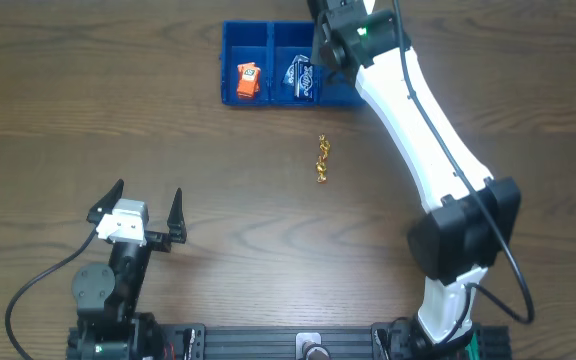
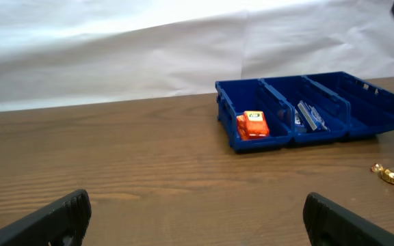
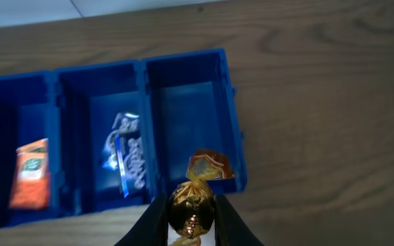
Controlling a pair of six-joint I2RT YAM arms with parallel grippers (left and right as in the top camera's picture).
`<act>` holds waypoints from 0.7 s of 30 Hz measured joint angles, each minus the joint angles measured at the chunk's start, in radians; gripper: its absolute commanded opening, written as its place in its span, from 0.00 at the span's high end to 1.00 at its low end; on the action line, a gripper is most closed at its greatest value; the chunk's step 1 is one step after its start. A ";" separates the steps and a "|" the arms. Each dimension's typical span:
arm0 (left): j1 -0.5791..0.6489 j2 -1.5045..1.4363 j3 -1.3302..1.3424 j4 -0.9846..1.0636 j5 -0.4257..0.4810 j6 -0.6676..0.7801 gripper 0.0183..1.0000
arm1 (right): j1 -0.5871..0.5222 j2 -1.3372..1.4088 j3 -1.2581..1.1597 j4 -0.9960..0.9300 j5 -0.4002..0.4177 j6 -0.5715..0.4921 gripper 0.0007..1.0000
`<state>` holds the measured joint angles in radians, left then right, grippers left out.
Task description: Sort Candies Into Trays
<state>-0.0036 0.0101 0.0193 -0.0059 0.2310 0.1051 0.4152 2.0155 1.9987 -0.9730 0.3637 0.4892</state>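
Right arm is extended to the far side. A gold-wrapped candy (image 3: 194, 198) is pinched in the right gripper (image 3: 191, 222), above the near wall of the blue tray (image 3: 183, 63), at its right compartment. Left gripper (image 1: 148, 192) is seen wide open and empty, near-left.

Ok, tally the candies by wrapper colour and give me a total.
Orange candy: 2
Blue candy: 2
Gold candy: at least 3, with 1 in the right gripper and a loose cluster of 2 or more on the table, too small to separate
Total: at least 7
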 measured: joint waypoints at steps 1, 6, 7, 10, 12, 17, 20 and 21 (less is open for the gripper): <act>0.000 0.000 0.000 0.000 0.000 0.000 0.00 | -0.006 0.013 0.000 0.009 0.000 -0.011 0.89; 0.000 0.000 0.000 0.000 0.000 0.000 0.00 | -0.043 0.085 0.000 0.025 -0.030 -0.049 0.89; 0.000 0.000 0.000 0.000 0.000 0.000 0.00 | -0.052 0.095 0.000 0.025 -0.037 -0.053 0.89; 0.000 0.000 0.000 0.000 0.000 0.000 0.00 | -0.070 0.123 -0.001 0.032 -0.050 -0.066 0.89; 0.000 0.000 0.000 0.000 0.000 0.000 0.00 | -0.072 0.143 -0.001 0.045 -0.056 -0.077 0.89; 0.000 0.000 0.000 0.000 0.000 0.000 0.00 | -0.070 0.179 -0.001 0.090 -0.062 -0.086 0.89; 0.000 0.000 0.000 0.000 0.000 0.000 0.00 | -0.070 0.210 -0.001 0.130 -0.064 -0.090 0.89; 0.000 0.000 0.000 0.000 0.000 0.000 0.00 | -0.070 0.217 -0.001 0.142 -0.065 -0.090 0.89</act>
<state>-0.0036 0.0101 0.0193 -0.0063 0.2310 0.1051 0.3450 2.2326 1.9976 -0.8314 0.2989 0.3992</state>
